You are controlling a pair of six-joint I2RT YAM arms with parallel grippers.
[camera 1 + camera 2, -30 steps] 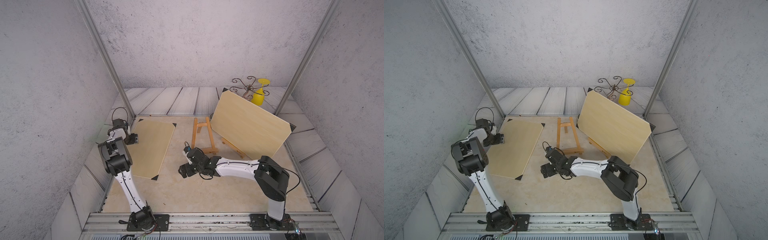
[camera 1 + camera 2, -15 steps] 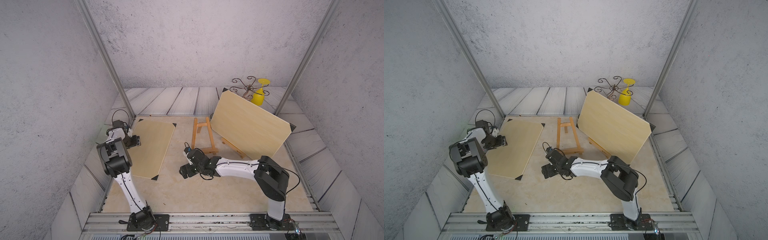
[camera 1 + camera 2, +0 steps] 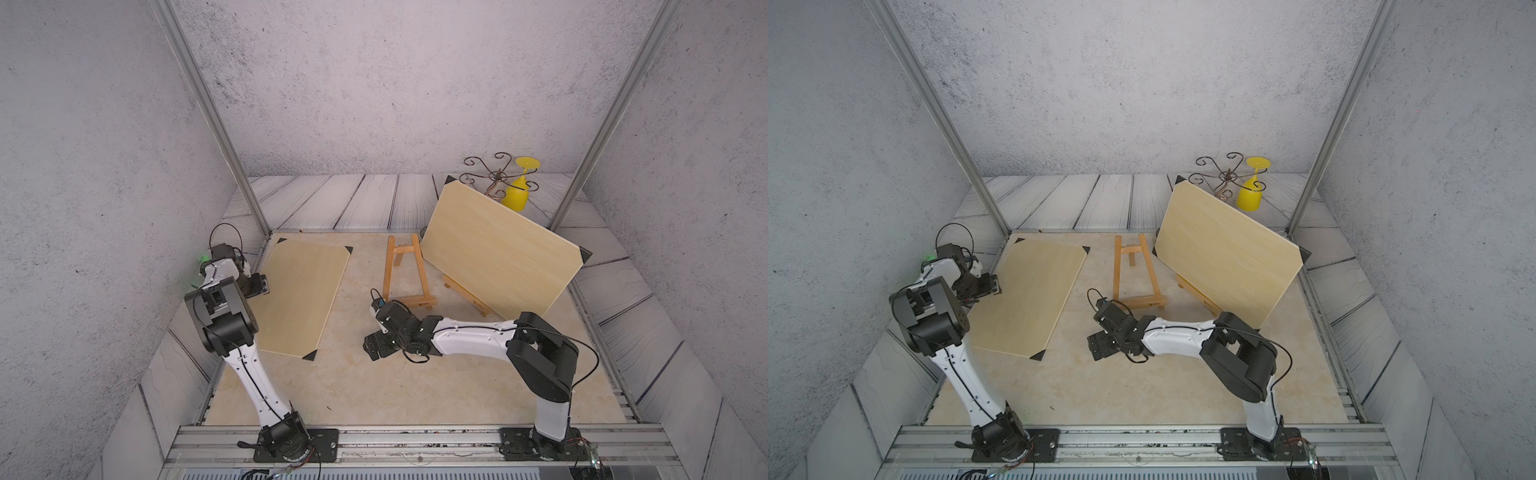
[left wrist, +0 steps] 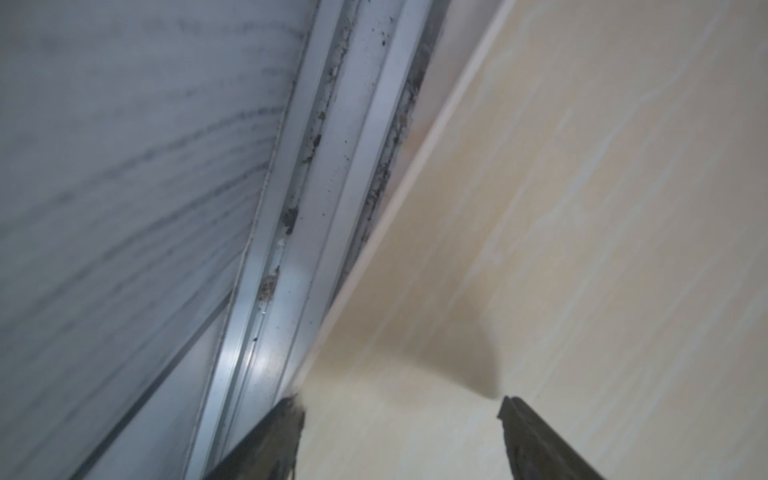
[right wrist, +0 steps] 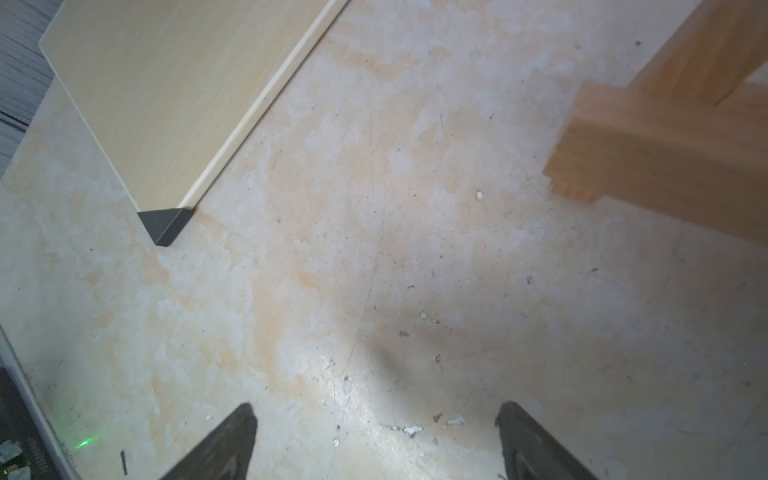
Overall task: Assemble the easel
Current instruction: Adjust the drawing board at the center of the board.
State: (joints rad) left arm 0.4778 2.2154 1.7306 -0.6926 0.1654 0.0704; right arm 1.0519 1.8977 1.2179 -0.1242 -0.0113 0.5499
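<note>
A small wooden easel [image 3: 407, 270] [image 3: 1136, 270] stands on the table's middle. Left of it a pale board with black corners [image 3: 299, 295] [image 3: 1034, 295] lies flat. My left gripper [image 3: 259, 286] [image 4: 400, 405] is open over that board's [image 4: 582, 208] left edge, one fingertip [image 4: 291, 411] right at the edge, nothing gripped. My right gripper [image 3: 376, 347] [image 5: 377, 411] hangs open low over bare table in front of the easel's foot bar [image 5: 665, 158], near the board's front corner [image 5: 166, 226]. A second board [image 3: 498, 257] leans tilted on another easel [image 3: 465, 291] at the right.
A yellow glass [image 3: 517, 195] hangs upside down on a curly wire stand [image 3: 494, 174] at the back right. An aluminium rail [image 4: 332, 166] runs along the table's left side, close beside the flat board. Frame posts [image 3: 249, 199] stand at the back corners.
The left gripper has slid a little toward the front along the flat board's left edge and narrowed slightly. The right arm has moved slightly.
</note>
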